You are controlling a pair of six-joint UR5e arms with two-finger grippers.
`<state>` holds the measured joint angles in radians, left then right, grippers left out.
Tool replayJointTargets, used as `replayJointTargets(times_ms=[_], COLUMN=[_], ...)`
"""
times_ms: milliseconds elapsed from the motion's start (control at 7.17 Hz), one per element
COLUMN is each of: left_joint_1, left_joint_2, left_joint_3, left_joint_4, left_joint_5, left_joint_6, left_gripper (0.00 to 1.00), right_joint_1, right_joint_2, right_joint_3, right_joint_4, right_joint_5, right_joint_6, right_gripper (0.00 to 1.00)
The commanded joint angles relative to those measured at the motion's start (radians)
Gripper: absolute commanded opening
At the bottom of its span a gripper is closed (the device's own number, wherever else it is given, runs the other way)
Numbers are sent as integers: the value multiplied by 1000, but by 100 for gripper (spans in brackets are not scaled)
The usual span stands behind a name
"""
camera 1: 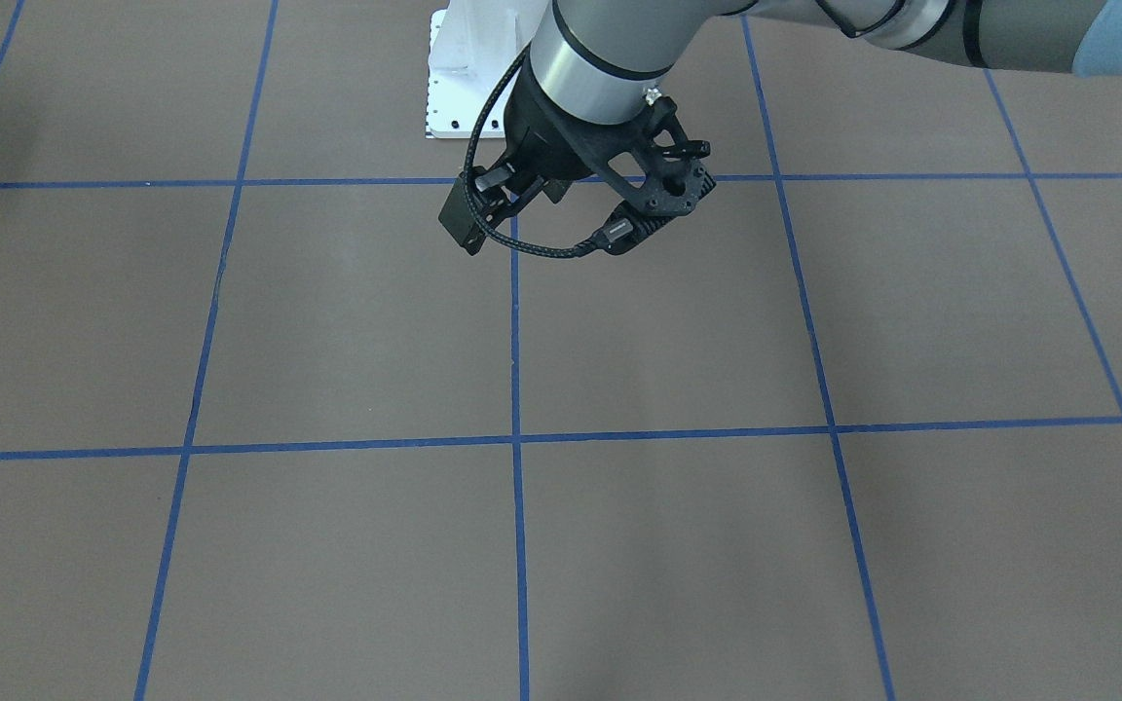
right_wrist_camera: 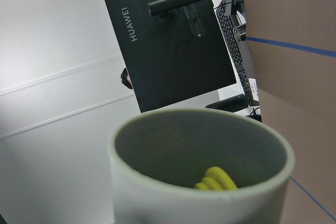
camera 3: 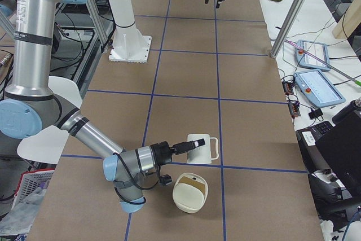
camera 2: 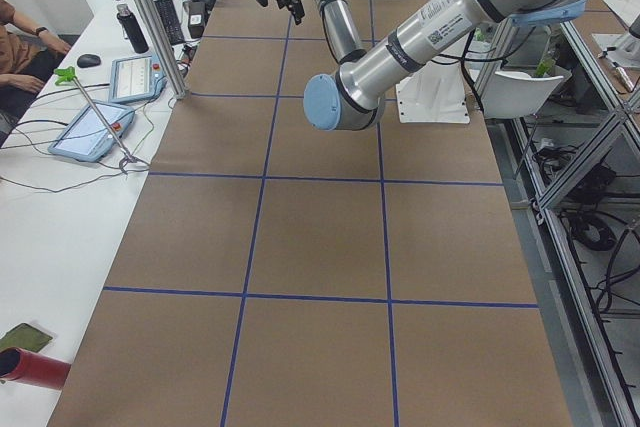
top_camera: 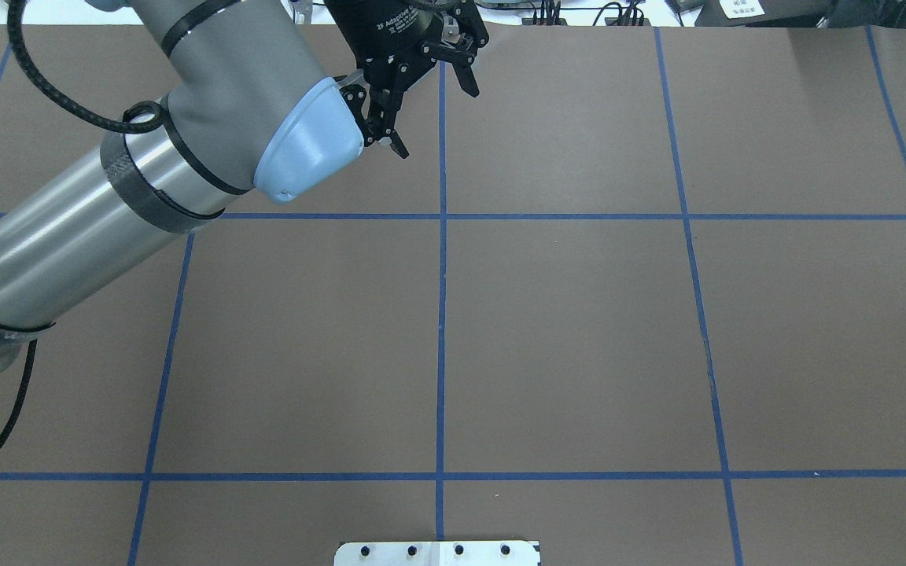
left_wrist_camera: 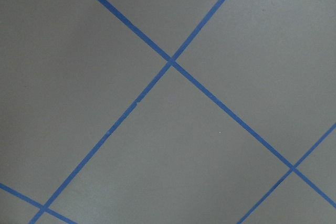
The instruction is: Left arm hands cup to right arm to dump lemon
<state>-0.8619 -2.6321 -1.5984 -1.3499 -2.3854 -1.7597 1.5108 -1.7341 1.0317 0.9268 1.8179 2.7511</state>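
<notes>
Table (top_camera: 579, 330) brown, blue tape grid (top_camera: 441, 314); cup (camera 3: 201, 148) at right end; desk (camera 2: 60, 247) alongside.

A brown table (top_camera: 579, 314) gridded with blue tape lines (top_camera: 440, 330) fills the floor space. Along one long side of the table runs a white bench (camera 2: 40, 247) holding a tablet (camera 2: 92, 132) and a dark monitor (right_wrist_camera: 168, 45). An aluminium post (camera 3: 291, 12) rises at the table's edge, and a white wall (right_wrist_camera: 58, 40) stands behind the monitor.

Right wrist view: lemon (right_wrist_camera: 214, 180) mostly hidden behind cup (right_wrist_camera: 199, 153) rim, only a yellow ridged sliver shows; cup base cut off by bottom edge. Side view: right gripper (camera 3: 192, 145) plainly visible, fingers gripping cup.
</notes>
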Motion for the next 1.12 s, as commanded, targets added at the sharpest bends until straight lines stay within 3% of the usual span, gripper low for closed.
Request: replayJointTargets(times_ms=[0, 976], left_joint_1=[0, 0], left_joint_2=[0, -2], left_joint_3=[0, 0], left_joint_4=[2, 0], left_joint_5=[0, 5], left_joint_6=[2, 2], left_gripper=[100, 100], right_joint_1=[-1, 0], right_joint_2=[17, 16], right_joint_3=[-12, -59], right_joint_4=[18, 66], right_joint_5=[-2, -5], right_joint_6=[67, 157], right_gripper=[0, 0])
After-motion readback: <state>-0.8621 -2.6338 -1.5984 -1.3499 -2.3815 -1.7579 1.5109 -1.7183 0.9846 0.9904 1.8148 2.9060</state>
